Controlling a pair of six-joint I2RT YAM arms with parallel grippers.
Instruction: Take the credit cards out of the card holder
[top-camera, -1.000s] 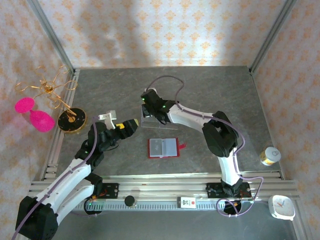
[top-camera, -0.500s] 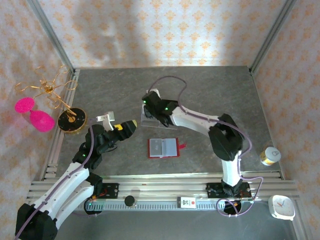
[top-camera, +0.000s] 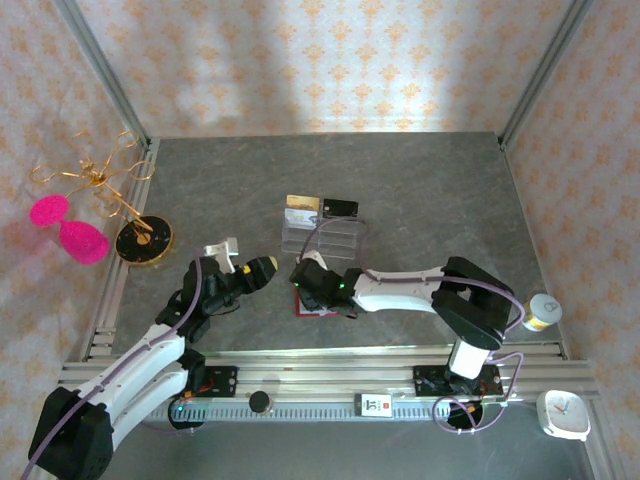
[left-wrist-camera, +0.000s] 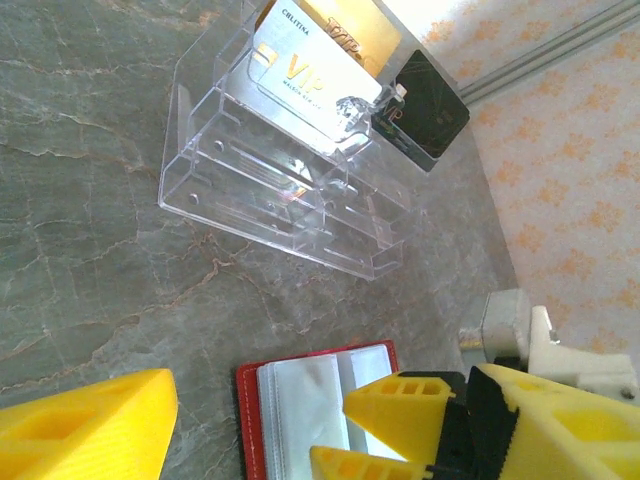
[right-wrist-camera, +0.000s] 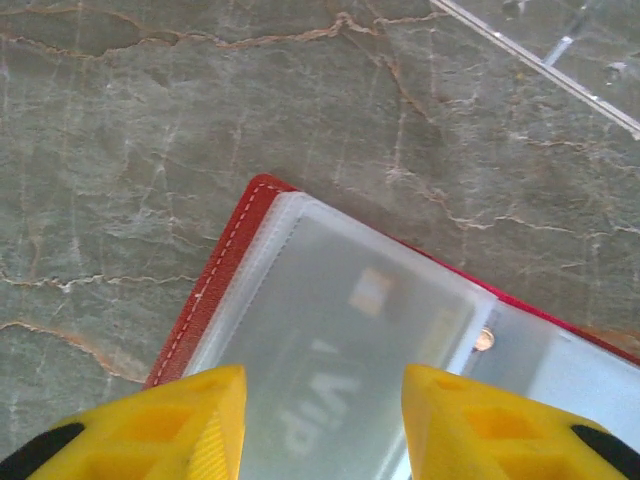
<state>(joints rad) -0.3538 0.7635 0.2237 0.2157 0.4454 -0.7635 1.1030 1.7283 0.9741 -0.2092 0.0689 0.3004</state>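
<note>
Card holder (right-wrist-camera: 215, 285) is lying open on the grey worktop (top-camera: 420, 180), towards the front edge and just in front of the clear stand (left-wrist-camera: 290, 200). A credit card (right-wrist-camera: 330, 370) is sitting inside its clear sleeve, with lettering showing through. The right gripper (right-wrist-camera: 322, 390) is hanging directly over that sleeve with its fingers partly spread and gripping nothing; whether they are touching the plastic I cannot tell. The left gripper (top-camera: 262, 268) is hovering just beside the holder's left side, fingers wide apart and empty. In the stand, a whitish card (left-wrist-camera: 300, 75) is leaning in front of a gold card (left-wrist-camera: 345, 30), and a black card (left-wrist-camera: 425, 95) is standing beside them.
</note>
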